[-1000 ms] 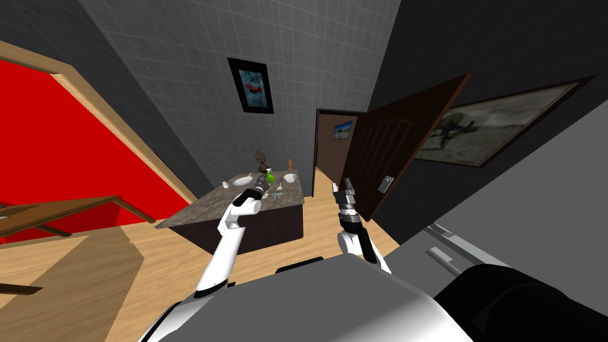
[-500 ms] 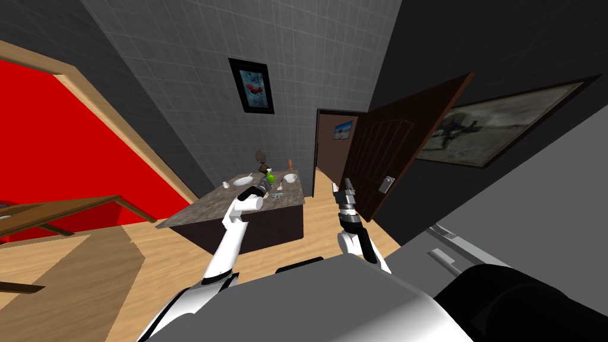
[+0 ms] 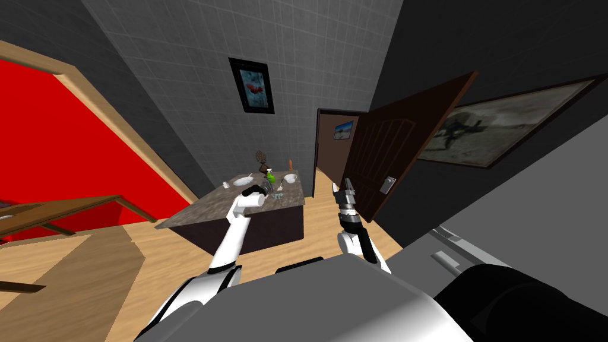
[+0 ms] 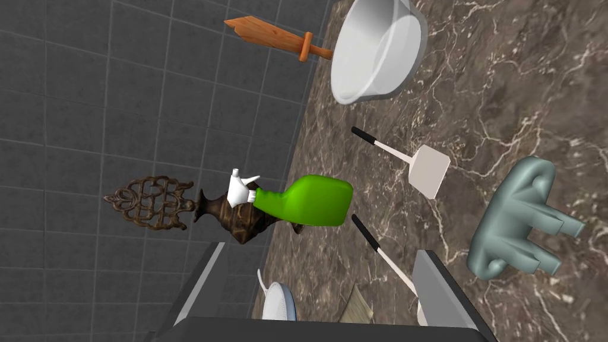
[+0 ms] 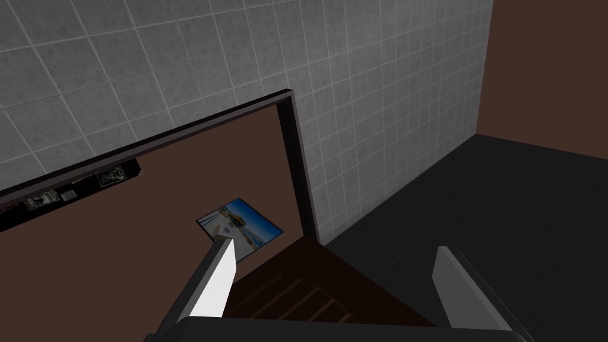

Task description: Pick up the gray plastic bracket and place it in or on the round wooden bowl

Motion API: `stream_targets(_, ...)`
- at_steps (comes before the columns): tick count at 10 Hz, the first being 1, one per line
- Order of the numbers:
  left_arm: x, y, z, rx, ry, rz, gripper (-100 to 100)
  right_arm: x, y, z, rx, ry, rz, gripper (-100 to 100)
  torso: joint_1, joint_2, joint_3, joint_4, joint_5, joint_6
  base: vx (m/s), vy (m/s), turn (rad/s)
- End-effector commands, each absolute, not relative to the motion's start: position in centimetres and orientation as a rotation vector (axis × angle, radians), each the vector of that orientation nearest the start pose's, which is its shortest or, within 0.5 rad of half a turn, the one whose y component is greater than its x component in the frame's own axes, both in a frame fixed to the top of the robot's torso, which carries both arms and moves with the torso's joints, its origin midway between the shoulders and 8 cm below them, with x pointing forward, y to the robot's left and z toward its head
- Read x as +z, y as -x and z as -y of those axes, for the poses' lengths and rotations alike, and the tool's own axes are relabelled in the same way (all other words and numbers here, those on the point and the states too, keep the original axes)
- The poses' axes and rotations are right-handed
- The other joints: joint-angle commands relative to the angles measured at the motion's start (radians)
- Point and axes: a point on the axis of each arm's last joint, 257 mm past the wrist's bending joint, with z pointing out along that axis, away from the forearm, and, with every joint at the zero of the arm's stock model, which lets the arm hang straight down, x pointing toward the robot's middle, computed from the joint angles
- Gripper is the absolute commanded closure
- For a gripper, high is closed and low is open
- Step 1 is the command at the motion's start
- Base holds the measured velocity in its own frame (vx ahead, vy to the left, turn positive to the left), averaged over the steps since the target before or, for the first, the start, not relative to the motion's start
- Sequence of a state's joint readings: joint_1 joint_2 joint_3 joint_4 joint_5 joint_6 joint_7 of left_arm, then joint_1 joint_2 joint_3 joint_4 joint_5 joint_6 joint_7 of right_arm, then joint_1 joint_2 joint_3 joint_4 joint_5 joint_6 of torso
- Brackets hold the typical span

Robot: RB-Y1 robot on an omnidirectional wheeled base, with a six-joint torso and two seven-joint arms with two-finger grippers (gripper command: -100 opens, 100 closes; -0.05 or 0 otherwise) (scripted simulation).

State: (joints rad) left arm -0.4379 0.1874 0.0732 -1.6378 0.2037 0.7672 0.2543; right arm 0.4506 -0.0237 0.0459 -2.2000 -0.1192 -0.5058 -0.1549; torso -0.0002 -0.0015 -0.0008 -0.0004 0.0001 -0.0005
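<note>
The grey bracket (image 4: 522,219) lies on the brown marble tabletop (image 4: 504,101), just outside one finger of my left gripper (image 4: 320,279). That gripper is open and holds nothing. In the head view the left gripper (image 3: 265,189) hovers over the table, with the bracket (image 3: 277,195) a little to its right. The round bowl (image 4: 377,50), drawn pale grey-white, stands farther along the table near the wall; in the head view the bowl (image 3: 290,177) is beyond the bracket. My right gripper (image 3: 344,189) is raised beside the table, open and empty (image 5: 332,273).
A green bottle (image 4: 309,202) and a dark ornate stand (image 4: 178,205) are straight ahead of the left gripper. A white spatula (image 4: 415,163), a wooden toy sword (image 4: 279,38) and a plate (image 4: 279,300) also lie on the table. An open dark door (image 3: 386,160) is to the right.
My left arm has reached slightly farther over the table toward the objects. The right arm has not moved.
</note>
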Motion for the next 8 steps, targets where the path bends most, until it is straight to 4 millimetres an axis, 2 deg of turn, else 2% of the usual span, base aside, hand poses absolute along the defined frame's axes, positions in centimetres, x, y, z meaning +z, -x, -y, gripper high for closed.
stream_targets(1,-14.0,-63.6,-21.4,-1.264,1.631,-1.383,-100,0.5,-36.3,27.3,1.573,-0.808,-0.532,0,0.0,0.0,0.0,0.0,0.0,0.0,0.026,-0.003,0.024)
stream_targets(8,-18.4,-63.1,-20.6,-1.121,1.799,-1.52,-100,0.5,-36.3,27.3,1.573,-0.808,-0.532,0,-0.001,-0.001,-0.001,0.0,0.0,0.0,0.031,-0.006,0.015)
